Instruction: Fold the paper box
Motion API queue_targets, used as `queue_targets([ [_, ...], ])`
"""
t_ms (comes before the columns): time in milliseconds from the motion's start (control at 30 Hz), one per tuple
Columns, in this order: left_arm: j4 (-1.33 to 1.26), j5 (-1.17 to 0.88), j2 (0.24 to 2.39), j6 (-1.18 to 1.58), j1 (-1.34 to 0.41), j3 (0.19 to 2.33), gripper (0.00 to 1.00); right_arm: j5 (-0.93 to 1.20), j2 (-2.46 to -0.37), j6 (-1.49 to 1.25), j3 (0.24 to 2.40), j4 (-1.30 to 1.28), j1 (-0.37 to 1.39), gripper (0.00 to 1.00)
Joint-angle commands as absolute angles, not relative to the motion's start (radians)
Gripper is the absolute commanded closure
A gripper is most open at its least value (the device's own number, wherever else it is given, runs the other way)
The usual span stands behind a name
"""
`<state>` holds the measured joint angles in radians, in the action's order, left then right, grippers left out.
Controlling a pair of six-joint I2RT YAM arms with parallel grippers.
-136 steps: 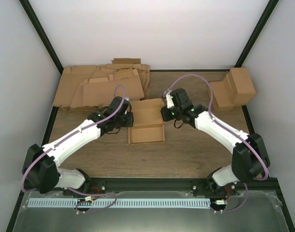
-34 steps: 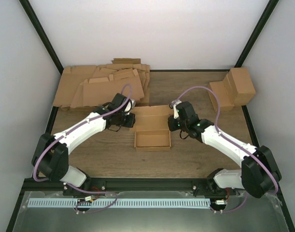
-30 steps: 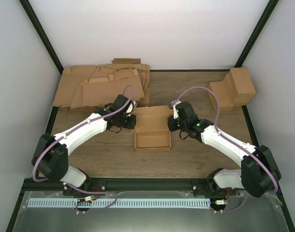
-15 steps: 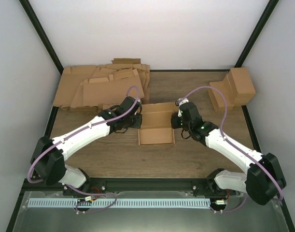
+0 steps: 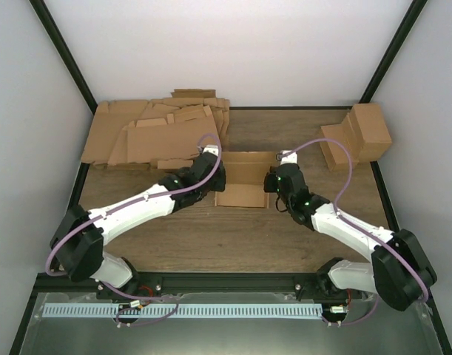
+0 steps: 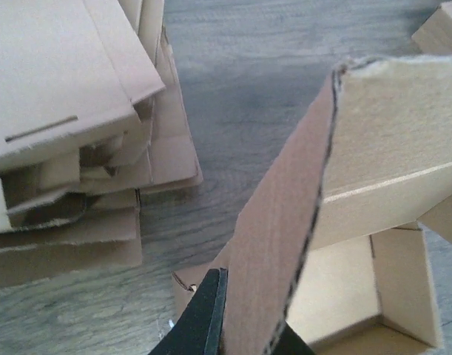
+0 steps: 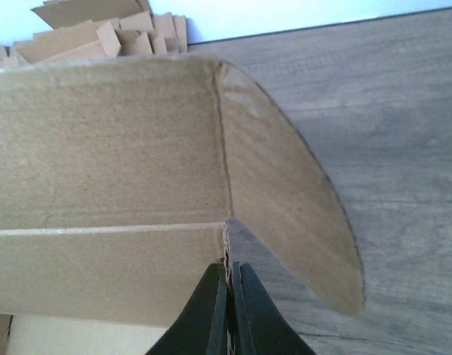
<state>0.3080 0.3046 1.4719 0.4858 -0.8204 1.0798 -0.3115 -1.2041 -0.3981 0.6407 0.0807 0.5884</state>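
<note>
The paper box (image 5: 244, 177) is a shallow brown cardboard tray with its back panel raised, sitting mid-table between both arms. My left gripper (image 5: 217, 177) is shut on the box's left side wall; in the left wrist view that wall (image 6: 285, 244) stands edge-on between the dark fingers (image 6: 203, 318). My right gripper (image 5: 271, 182) is shut on the box's right edge. In the right wrist view its jaws (image 7: 229, 296) pinch the thin cardboard edge under the raised panel (image 7: 107, 163), with a rounded side flap (image 7: 292, 222) hanging out to the right.
A thick heap of flat cardboard sheets (image 5: 159, 129) lies at the back left, close to the left gripper; the left wrist view shows the heap (image 6: 63, 111) too. Folded brown boxes (image 5: 359, 137) stand at the back right. Bare wooden table (image 5: 240, 237) lies in front of the box.
Both arms have carried the box away from the near edge, toward the back and slightly right. The left gripper closed fully on the side wall. The back panel now stands more upright.
</note>
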Motion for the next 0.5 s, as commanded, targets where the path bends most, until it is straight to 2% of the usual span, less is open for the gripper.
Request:
queue_targets([
  [0, 0.135, 0.34, 1.503, 0.528, -0.864, 1.024, 0.96, -0.335, -1.237, -0.436, 0.614, 0.191, 0.613, 0.98],
  [267, 0.147, 0.448, 1.507, 0.638, -0.94, 0.987, 0.96, -0.405, -1.246, -0.483, 0.563, 0.181, 0.682, 0.93],
  [467, 0.14, 0.451, 1.495, 0.692, -0.971, 0.942, 0.96, -0.365, -1.19, -0.499, 0.488, 0.197, 0.696, 0.91],
])
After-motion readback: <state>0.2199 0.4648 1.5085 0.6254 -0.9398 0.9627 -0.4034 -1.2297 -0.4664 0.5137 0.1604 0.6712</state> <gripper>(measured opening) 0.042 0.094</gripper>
